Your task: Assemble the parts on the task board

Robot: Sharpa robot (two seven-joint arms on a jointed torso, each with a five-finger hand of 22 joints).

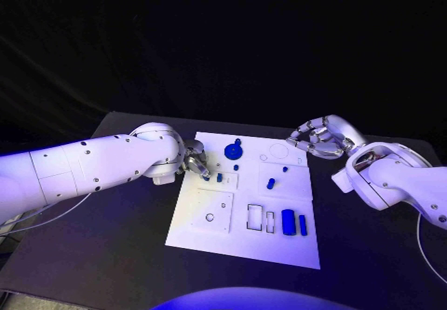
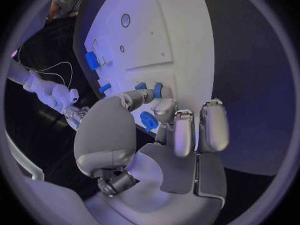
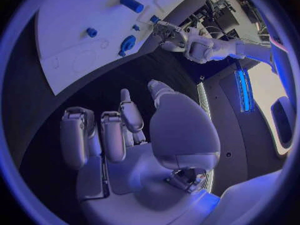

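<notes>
Head view showed the black bench (image 1: pixel 112 258) carrying the white task board (image 1: pixel 238 242) at its middle, set between the two arms, presumably so that either could reach it. The left robot hand (image 1: pixel 196 163) sat at the board's left edge, its fingertips on or just above a small blue part (image 1: pixel 219 176) standing in the board; in the left wrist view the fingers (image 2: pixel 164 107) curled around a short blue piece (image 2: pixel 157 90) at the board's rim, so I judged that hand to be pinching it, probably to seat or steady it in its socket, though the contact itself was partly hidden. The right robot hand (image 1: pixel 318 139) hung off the far-right corner of the board, apart from every part; the right wrist view showed its fingers (image 3: pixel 106 135) loosely bent over bare bench with nothing between them, released and seemingly kept clear while the left one worked. Just beyond the left robot hand lay a round blue disc (image 1: pixel 234 152). Well apart from both hands, toward the board's near side, a larger blue block (image 1: pixel 288 221) and a slim blue bar (image 1: pixel 301 224) stood side by side beside outlined slots. Two small blue pegs (image 1: pixel 270 183) stood between the hands, near the board's middle.
</notes>
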